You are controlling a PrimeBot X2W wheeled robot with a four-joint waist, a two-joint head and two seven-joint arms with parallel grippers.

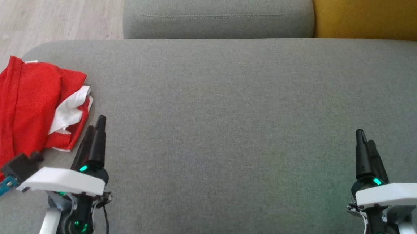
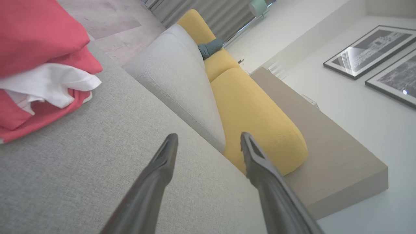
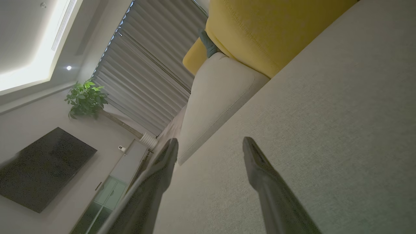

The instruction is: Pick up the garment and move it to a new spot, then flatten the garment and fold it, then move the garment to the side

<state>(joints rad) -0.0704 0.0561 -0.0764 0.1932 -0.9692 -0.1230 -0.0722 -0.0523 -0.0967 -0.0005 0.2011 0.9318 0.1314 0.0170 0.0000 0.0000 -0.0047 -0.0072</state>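
Note:
A red garment (image 1: 21, 105) with white parts lies bunched at the left edge of the grey sofa seat (image 1: 230, 107). In the left wrist view the garment (image 2: 39, 68) sits at the upper left, apart from the fingers. My left gripper (image 1: 96, 124) stands open just right of the garment, with nothing between its fingers (image 2: 162, 162). Far to the right, my right gripper (image 1: 365, 139) is open over bare cushion, and its fingers (image 3: 256, 165) hold nothing.
A grey back cushion (image 1: 218, 12) and a yellow cushion (image 1: 374, 16) stand behind the seat. Wooden floor (image 1: 37, 9) shows at the upper left, past the seat's rounded corner. A wide stretch of seat lies between the two grippers.

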